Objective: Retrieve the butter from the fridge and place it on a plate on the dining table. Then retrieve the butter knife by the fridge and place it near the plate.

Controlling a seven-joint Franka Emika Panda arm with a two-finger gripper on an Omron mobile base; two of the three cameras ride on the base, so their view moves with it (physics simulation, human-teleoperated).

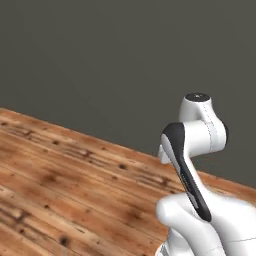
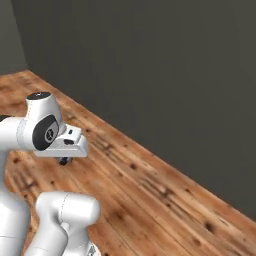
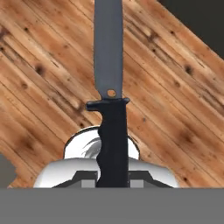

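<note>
Floor: warm reddish-brown wooden plank floor (image 1: 75, 190) with dark knots and streaked grain; the boards run diagonally in both base views and in the hand view.
Wall: plain, flat dark grey wall (image 1: 125, 60) with no markings, filling the upper part of both base views.
Junction: wall and floor meet in a straight line, slanting down to the right in both base views.
Corner: in the right base view a second dark grey wall face (image 2: 10, 35) meets the first at a vertical edge at upper left.
Light: even and soft, with no sharp shadows on the planks.
</note>
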